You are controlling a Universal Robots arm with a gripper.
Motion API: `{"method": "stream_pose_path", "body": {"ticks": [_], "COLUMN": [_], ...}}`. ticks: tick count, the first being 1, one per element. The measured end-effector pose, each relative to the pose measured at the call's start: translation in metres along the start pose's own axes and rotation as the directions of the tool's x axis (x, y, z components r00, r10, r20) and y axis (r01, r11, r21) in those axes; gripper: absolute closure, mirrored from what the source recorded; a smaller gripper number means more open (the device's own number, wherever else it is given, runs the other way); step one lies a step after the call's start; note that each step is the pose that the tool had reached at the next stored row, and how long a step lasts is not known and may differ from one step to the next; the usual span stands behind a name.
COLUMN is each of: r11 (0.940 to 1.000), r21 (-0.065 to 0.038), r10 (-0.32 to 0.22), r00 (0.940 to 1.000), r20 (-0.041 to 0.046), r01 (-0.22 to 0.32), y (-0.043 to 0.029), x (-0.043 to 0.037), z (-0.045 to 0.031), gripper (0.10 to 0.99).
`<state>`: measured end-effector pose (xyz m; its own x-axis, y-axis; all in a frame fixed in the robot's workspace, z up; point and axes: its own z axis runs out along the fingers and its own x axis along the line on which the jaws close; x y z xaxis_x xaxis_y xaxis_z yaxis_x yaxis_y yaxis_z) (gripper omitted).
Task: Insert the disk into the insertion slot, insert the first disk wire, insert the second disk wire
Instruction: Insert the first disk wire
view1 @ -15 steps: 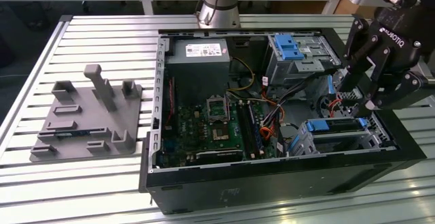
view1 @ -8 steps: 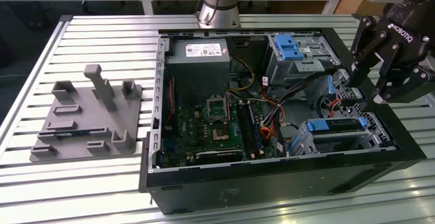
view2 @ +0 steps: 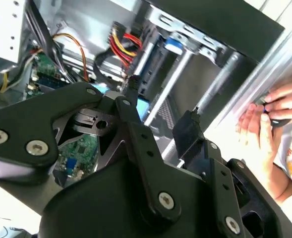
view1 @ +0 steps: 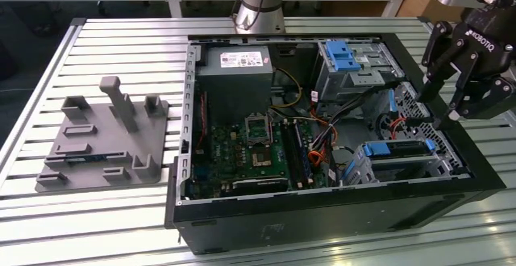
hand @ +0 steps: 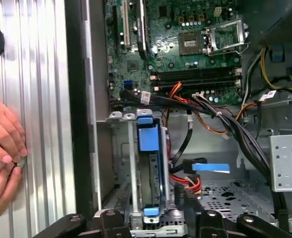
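Gripper hangs over the PC case, by the side on the exterior view's right. Its 2 fingers are wide apart & hold nothing. The disk, w/ its blue frame, sits inside the insertion slot, the low silver cage in the case's near corner. The disk is below the gripper, not touching it, & a bit toward the exterior view's left. In the first wrist view the disk stands in the slot. A wire end w/ a blue tab lies beside it, apart from the disk, w/ red wires close by. A person's hands are on the metal table outside the case. A grey holder plate lies well apart, on the exterior view's left.
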<state>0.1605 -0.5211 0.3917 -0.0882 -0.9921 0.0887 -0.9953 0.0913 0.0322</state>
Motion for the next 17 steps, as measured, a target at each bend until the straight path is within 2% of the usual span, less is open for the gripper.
{"method": "stream_pose_path", "body": {"ticks": [4,6,10,13,17], "r11": [1.0,1.0,1.0,1.0,1.0], "r21": [0.0,0.0,-0.001,-0.001,-0.001], "r10": [0.0,0.0,0.0,0.001,0.007], "r00": [1.0,1.0,1.0,1.0,0.9999], "r20": [-0.0001,-0.0003,-0.0007,-0.0047,-0.0089], "r01": [0.0,0.0,0.0,-0.001,-0.007], "y": [-0.0016,-0.0048,-0.014,-0.0139,-0.0126], "x": [-0.0172,-0.024,-0.0283,-0.0294,-0.0295], "z": [0.0048,0.0076,0.0143,0.0194,0.0214], "gripper": [0.529,0.529,0.529,0.529,0.529]}}
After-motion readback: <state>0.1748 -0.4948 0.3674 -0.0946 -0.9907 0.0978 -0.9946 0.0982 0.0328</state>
